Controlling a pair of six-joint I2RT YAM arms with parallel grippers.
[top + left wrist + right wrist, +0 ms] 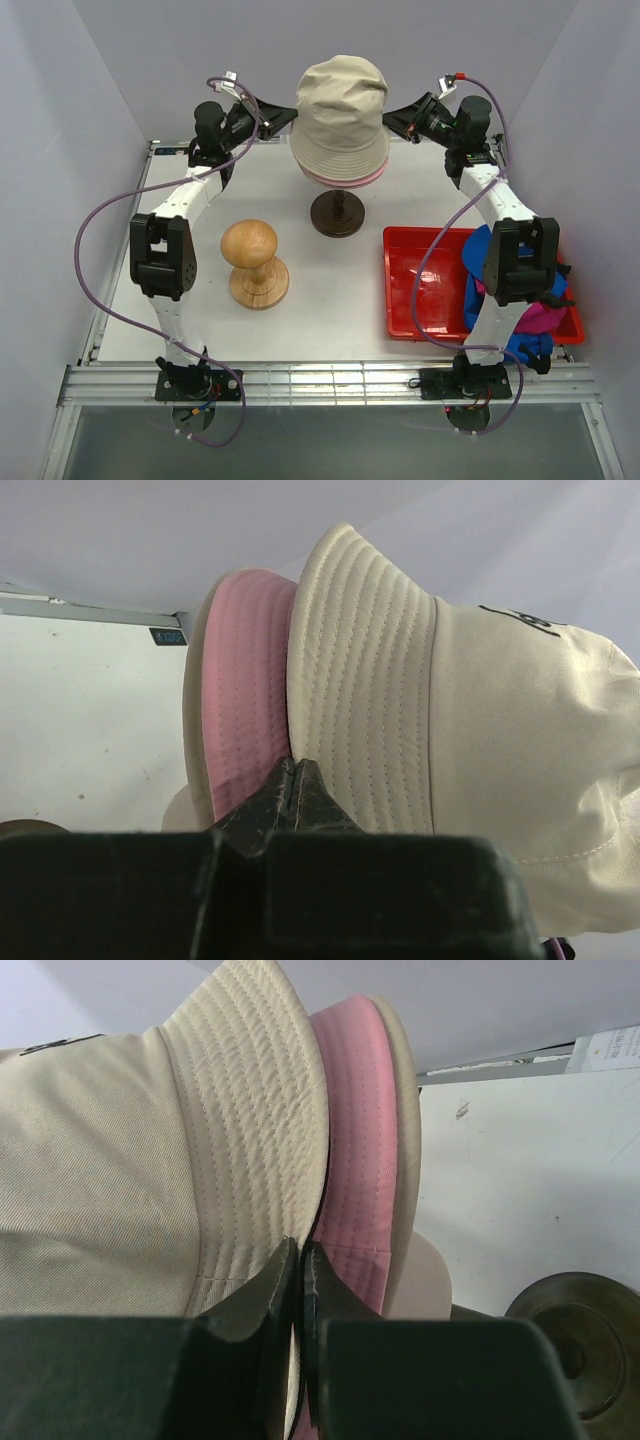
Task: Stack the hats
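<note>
Seated at 12 o'clock of the table, on the head [430,1280] above the stand [337,213]: the beige hat [340,105], pulled down over the pink hat [345,179], with a thin pink rim and another beige one showing under the beige brim. Judged as three hats of five stacked.

Pinched on both sides at brim height. At 9 o'clock of the hat, the left gripper [283,118], jaws pressed flat together just where the beige brim meets the pink one (seems to hold the beige edge, though hardly any cloth shows between the jaws). At 3 o'clock of the hat, the right gripper [393,122], closed also, with a strip of beige brim between its jaws.

Left to stack: the blue cap [478,250] and the magenta cap [540,318], lying crumpled in the tray [420,290] at 4 o'clock of the table, half hidden behind the right arm. Impossible to tell their long axis from here. Much nearer to the right arm; well apart from the left one, which has the block [252,262] on its side at 8 o'clock.

Probably next: let go of both brims and draw out sideways along the 9-to-3 line, not upward, so as not to lift the beige hat. Then bring the right gripper back toward 5 o'clock, down to the tray.
</note>
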